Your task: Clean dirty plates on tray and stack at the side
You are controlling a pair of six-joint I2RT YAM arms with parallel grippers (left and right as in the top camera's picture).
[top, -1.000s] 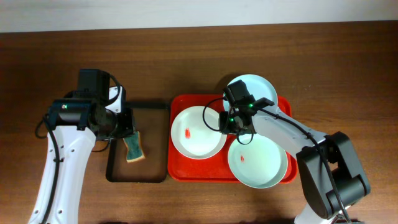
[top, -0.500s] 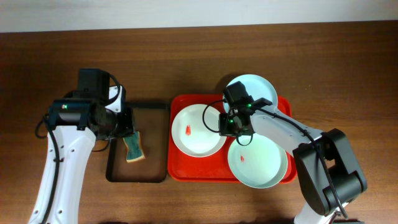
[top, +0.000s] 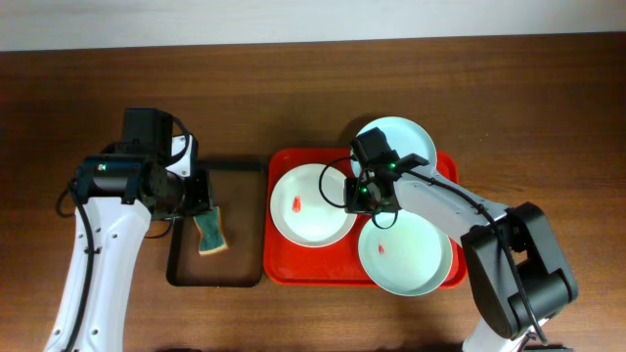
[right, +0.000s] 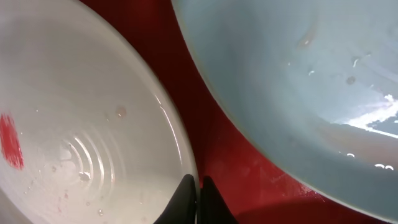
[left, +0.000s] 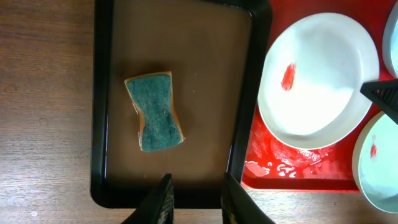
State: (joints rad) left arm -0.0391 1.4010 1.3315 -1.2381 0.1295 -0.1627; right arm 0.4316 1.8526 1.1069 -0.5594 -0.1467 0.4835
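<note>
Just a dark wooden table point(top: 313, 88). Got the right gripper point(right: 197, 193) pinched nearly closed on the rim of the round white smeared plate point(top: 313, 220), on the big flat red plastic tray point(top: 279, 266). Also left gripper point(left: 196, 198) spread, empty. Could slip off: wet rim, tiny bite.

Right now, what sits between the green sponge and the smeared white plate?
Between green sponge and round white plate: only the bare bottom and the right rim of the narrow black tray, then the red tray's edge, per left wrist view.
</note>
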